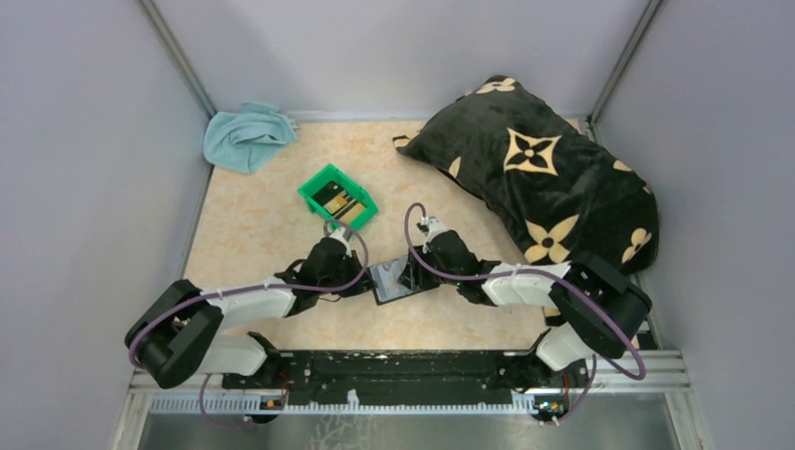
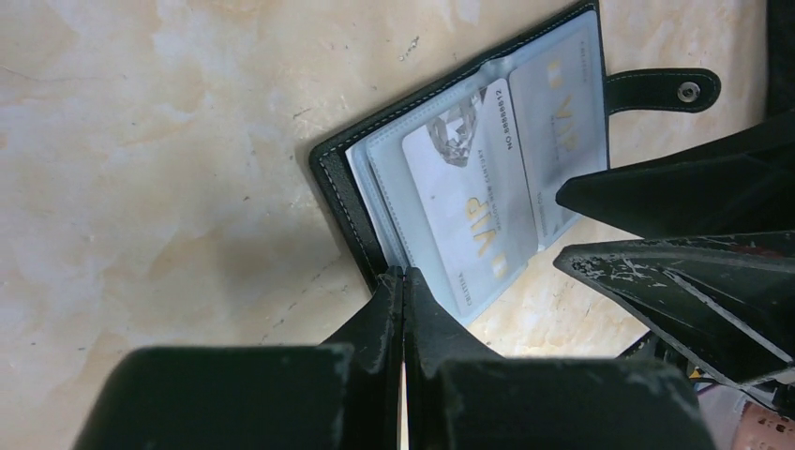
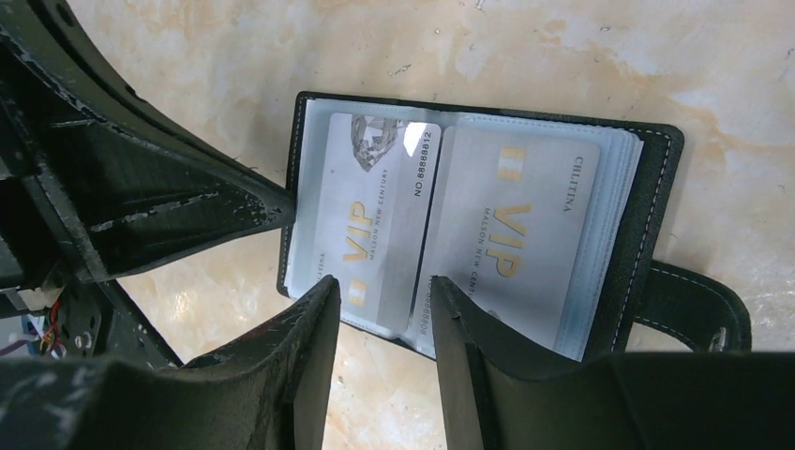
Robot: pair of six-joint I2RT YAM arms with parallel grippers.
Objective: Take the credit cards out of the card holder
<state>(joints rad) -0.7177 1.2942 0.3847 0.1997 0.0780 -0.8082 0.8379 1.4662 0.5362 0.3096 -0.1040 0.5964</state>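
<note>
**A:** Status on the card holder?

**B:** It's open flat on the table, between the two arms and near their fingertips, a short way from the green bin. Left gripper is fully closed with nothing in it. Its tips sit on the holder's outer edge, which looks like a pin-down. Right gripper has its jaws well apart and is empty, with the fingers straddling the near edge of the left card.

**A:** How do we do the pull cleanly?

**B:** My read:
- Pinch only the card's exposed edge, not the clear sleeve over it. If the sleeve gets caught, the whole page lifts.
- Draw along the sleeve's opening direction, low and straight.
- The left tips stay pressed on the leather so the holder doesn't slide or fold shut.
- The main risk is slipping. The card is thin and the plastic is glossy.

**A:** What does the holder look like?

**B:** Black leather with pale stitching, and a closing strap with a snap lying off to one side. Inside is a stack of clear sleeves. Two pale grey-white cards face up, both with gold "VIP" print, and the right card fills the other page. I can't tell whether there are more underneath. Dark cards with tan marks are in the bin.
</note>
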